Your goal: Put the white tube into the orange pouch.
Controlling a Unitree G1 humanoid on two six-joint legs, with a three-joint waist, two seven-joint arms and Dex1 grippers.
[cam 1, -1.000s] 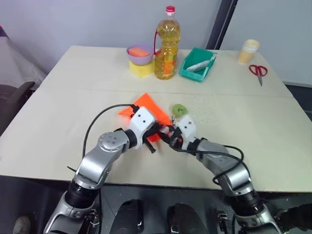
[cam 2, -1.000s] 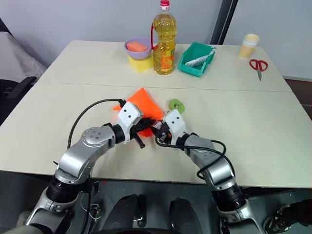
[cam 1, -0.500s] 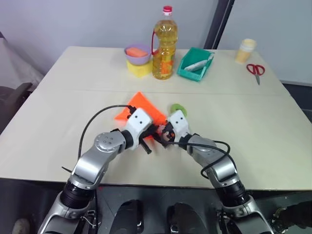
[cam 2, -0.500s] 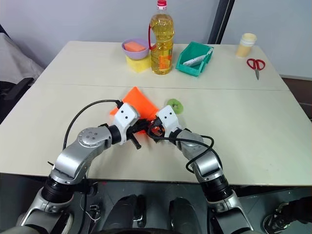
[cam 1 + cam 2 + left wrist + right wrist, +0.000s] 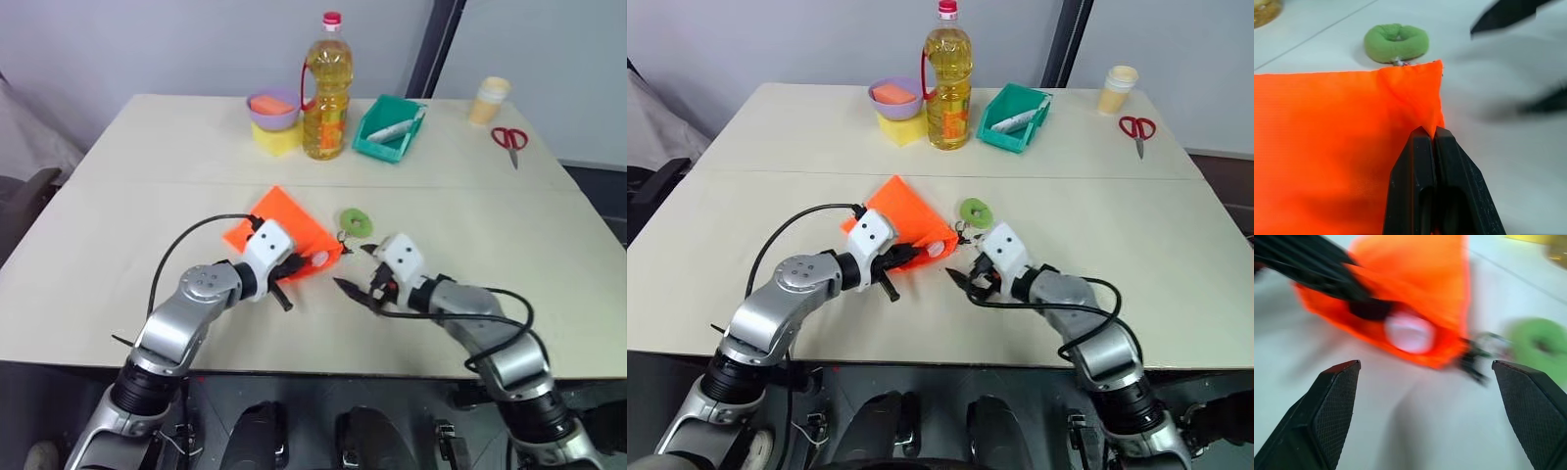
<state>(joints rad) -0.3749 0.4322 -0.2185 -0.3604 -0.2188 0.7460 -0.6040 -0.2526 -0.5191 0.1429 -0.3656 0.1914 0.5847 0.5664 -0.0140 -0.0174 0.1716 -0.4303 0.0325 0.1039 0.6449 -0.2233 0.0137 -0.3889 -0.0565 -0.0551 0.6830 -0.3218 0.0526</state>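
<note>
Nearest the robot, the right gripper (image 5: 965, 279) has drawn back from the pouch mouth toward the robot's right and hangs just above the pale surface (image 5: 118, 255) with its two black fingers spread wide and nothing between them; half a second ago it was pressed up against the opening. Beside it, the left gripper (image 5: 285, 277) stays clenched on the near edge of the bright orange soft fabric pouch (image 5: 284, 227), pinching a fold of cloth, as the left wrist view shows plainly.

In the mouth of that pouch sits a round whitish end (image 5: 1409, 332), which I judge to be the small white squeeze tube, now lodged inside with only its tip showing at the opening. A small dark metal clip and keyring join the pouch corner to the round green disc (image 5: 357, 220) lying just beyond on the surface.

So the tube has been let go inside the pouch, and the insertion looks essentially done. It may need a nudge deeper, since the end is still visible at the lip and could slide out if the pouch is tipped.

Farther back stand a purple bowl on a yellow sponge block (image 5: 275, 116), a tall bottle of yellow oil (image 5: 326, 93), a teal tray (image 5: 375, 143) holding another white tube, a cream cup (image 5: 489, 100) and red-handled scissors (image 5: 508, 142).
</note>
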